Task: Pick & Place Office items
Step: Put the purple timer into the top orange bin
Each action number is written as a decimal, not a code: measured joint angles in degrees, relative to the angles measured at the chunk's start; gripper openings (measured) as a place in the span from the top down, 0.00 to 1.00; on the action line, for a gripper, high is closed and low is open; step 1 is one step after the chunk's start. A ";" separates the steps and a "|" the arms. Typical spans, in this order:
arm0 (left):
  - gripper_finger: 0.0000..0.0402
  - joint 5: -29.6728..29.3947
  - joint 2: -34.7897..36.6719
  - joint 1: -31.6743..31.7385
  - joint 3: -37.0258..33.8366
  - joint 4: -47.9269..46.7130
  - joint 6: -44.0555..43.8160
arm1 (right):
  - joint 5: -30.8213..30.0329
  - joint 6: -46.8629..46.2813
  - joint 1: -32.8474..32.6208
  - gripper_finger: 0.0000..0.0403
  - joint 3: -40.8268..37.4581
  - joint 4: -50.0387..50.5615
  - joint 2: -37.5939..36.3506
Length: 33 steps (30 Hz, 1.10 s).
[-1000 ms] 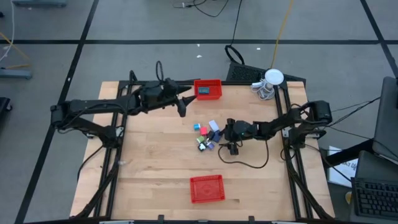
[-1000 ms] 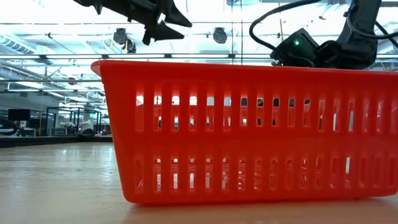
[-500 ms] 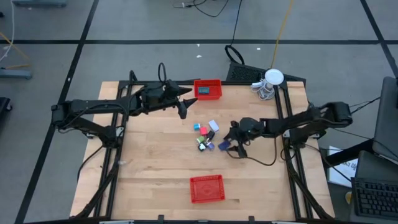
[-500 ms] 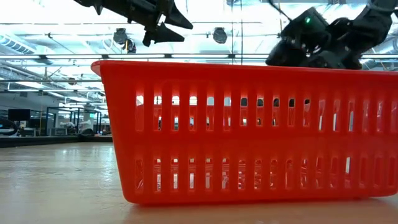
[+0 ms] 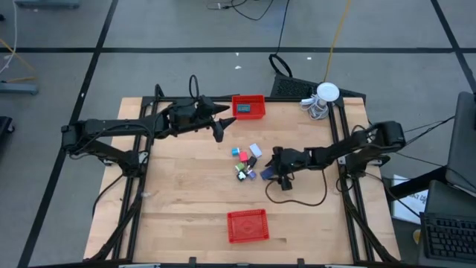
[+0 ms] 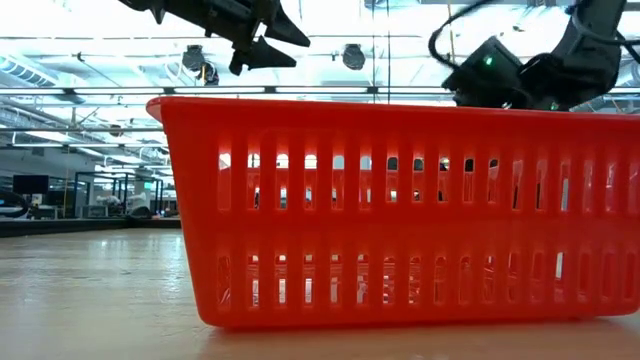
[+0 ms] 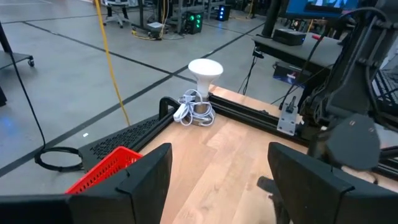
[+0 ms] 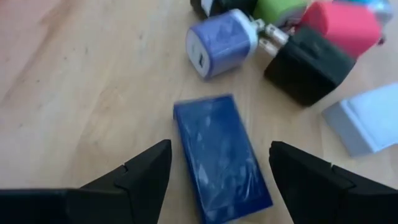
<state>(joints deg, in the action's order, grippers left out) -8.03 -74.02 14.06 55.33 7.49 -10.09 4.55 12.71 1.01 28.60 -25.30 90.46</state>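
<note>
A red mesh basket stands close to the camera on the wooden table and fills most of the picture. Above its rim, the left gripper hangs at upper left, pointing right. The right arm's dark wrist, showing a green light, sits at upper right behind the rim.

Two red baskets; one lamp; two arms.

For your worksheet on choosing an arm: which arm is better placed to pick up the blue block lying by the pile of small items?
Probably the right. Its open pincer straddles the blue block beside the pile. The left pincer, also open, hangs near the far red basket, away from it.
</note>
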 joint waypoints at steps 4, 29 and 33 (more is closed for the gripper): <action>0.33 0.02 0.00 0.00 0.00 0.00 -0.75 | 0.27 -0.34 1.04 0.36 0.11 0.80 1.16; 0.33 0.13 -0.02 -1.67 0.00 -1.51 -1.84 | -12.92 2.20 1.75 0.64 -0.07 15.94 -17.90; 0.33 0.14 -0.02 -2.63 0.00 -1.38 -1.80 | -19.11 5.80 1.12 0.64 -0.02 14.20 -20.86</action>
<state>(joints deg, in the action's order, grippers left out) -7.89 -74.04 11.44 55.33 6.11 -11.89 -14.56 18.51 2.13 28.58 -11.10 69.59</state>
